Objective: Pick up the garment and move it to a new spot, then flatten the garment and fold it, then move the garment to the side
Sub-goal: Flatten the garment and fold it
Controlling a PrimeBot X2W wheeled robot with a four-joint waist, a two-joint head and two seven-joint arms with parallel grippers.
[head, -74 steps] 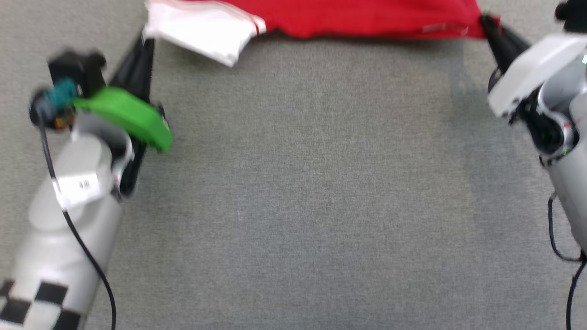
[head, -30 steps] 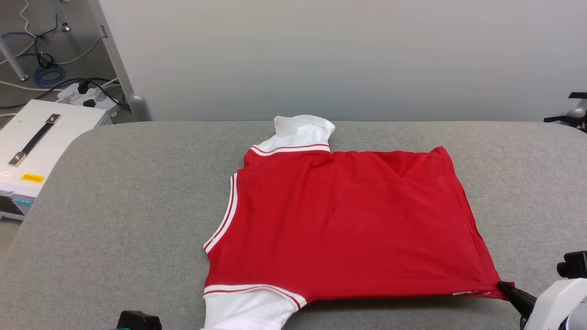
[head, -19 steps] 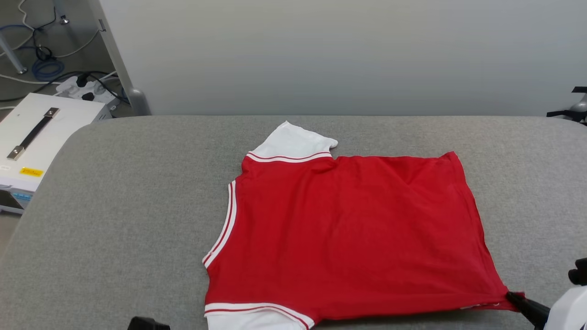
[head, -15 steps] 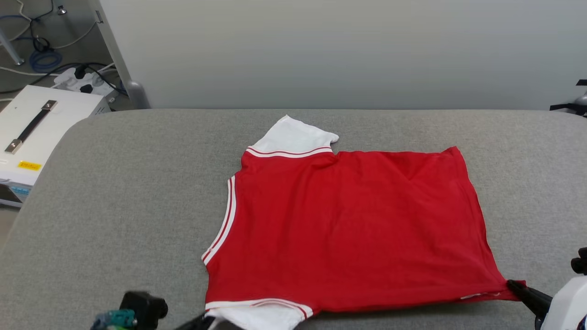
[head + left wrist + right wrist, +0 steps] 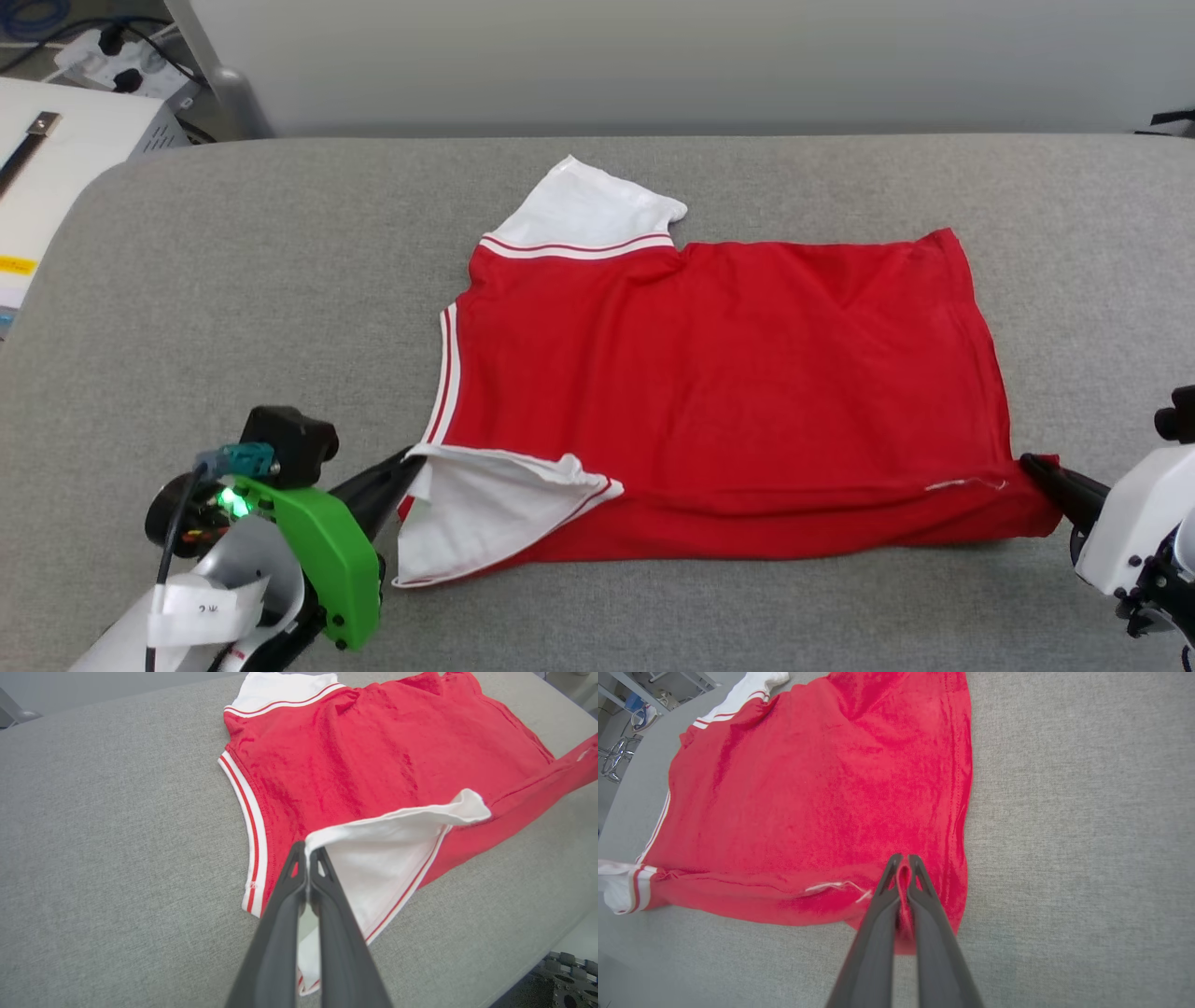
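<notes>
The garment [image 5: 719, 373] lies spread on the grey table [image 5: 233, 280], plain red side up, neck toward the left; no lettering shows. Its far white sleeve [image 5: 583, 210] lies flat. My left gripper [image 5: 411, 459] is shut on the near white sleeve [image 5: 387, 849], lifting its edge off the table. My right gripper [image 5: 1025, 462] is shut on the near hem corner [image 5: 901, 877], which is raised a little too. The near edge of the garment [image 5: 766, 532] folds up between the two grips.
A white case [image 5: 37, 177] with a dark handle stands off the table's far left. A grey wall [image 5: 653, 56] runs behind the table. Bare table cloth lies to the left, right and near side of the garment.
The head camera has tipped down, so the whole picture shifted. Both grippers have come forward with the near sleeve and hem corner, bringing the garment's near edge over itself.
</notes>
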